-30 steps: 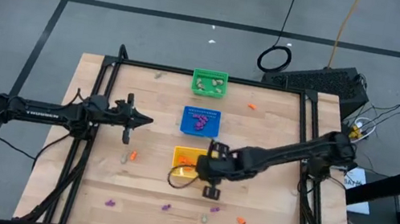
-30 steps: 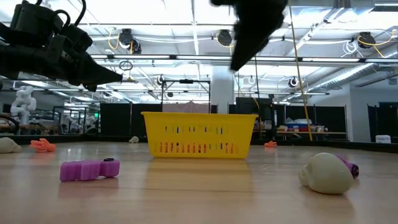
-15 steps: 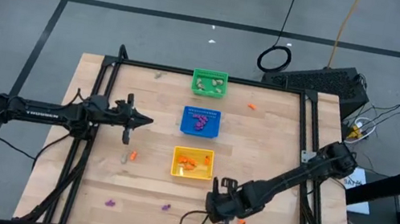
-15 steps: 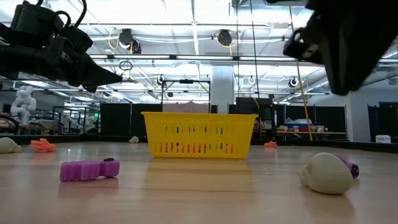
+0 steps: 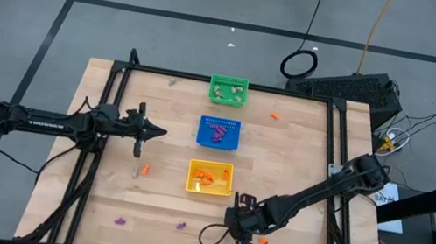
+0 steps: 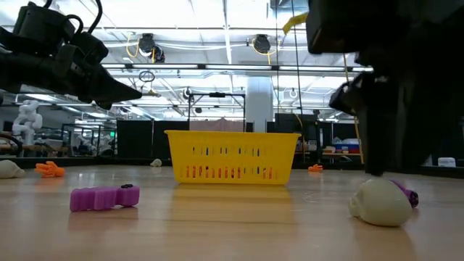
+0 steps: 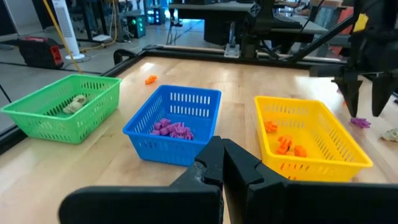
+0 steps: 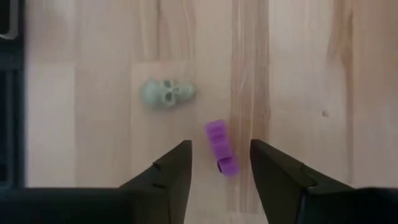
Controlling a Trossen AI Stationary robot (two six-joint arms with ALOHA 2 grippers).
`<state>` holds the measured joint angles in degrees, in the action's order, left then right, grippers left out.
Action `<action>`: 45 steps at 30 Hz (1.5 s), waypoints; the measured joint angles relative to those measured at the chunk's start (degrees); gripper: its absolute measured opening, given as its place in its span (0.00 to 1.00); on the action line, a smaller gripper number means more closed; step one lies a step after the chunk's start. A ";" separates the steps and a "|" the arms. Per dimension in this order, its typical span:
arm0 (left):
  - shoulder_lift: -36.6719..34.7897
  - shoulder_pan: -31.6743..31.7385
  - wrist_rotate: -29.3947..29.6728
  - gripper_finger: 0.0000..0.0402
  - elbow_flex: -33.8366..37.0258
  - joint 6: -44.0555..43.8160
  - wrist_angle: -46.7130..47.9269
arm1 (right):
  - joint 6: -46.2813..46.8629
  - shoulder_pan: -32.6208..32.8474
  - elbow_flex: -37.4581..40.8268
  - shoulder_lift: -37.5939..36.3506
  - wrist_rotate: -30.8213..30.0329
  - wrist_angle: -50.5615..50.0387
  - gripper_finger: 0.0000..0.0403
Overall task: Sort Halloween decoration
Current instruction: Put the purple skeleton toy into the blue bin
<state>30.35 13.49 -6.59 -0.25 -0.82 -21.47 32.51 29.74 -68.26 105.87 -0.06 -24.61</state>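
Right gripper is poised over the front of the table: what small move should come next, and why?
Probably lower the right gripper straight down and close on the purple trinket: its fingers stand open on either side of it, with the pale skull clear to one side.

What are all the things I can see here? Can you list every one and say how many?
Table: one, light wood, under everything.
Green basket: one, at one end of the row, pale bits inside.
Blue basket: one, middle of the row, purple bits inside.
Yellow basket: one, other end of the row, orange bits inside.
Loose orange bits: at least three, scattered on the table.
Loose purple bits: at least four, mostly past the yellow basket.
Loose skulls: at least three, pale, one beside a purple bit.
Left gripper: one, dark, shut, waiting left of the blue basket.
Right gripper: one, dark, open, over a purple bit.
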 joint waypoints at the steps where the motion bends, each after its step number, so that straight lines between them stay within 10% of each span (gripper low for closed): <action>1: 0.01 -0.01 -0.02 0.00 0.00 0.00 0.03 | -0.04 0.00 0.28 0.37 -0.02 0.40 0.37; 17: -0.01 -0.01 -0.02 0.00 0.01 -0.33 -0.01 | -1.76 -0.22 0.30 3.04 0.59 1.81 0.03; 27: -0.01 0.01 -0.02 0.00 0.02 -0.42 0.34 | -5.57 -3.81 -5.30 -4.30 1.55 -2.19 0.01; 36: -0.01 -0.01 2.83 0.00 0.02 -1.94 1.04 | -9.68 -17.66 -9.07 -8.55 -8.74 -6.46 0.02; 45: 0.24 -0.01 3.15 0.00 0.02 -3.37 1.73 | -20.71 -35.86 -9.21 -3.26 -5.20 -4.27 0.02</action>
<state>30.59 13.47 -3.44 -0.23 -4.19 -19.73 11.80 -6.12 -77.47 102.61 -5.25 -28.88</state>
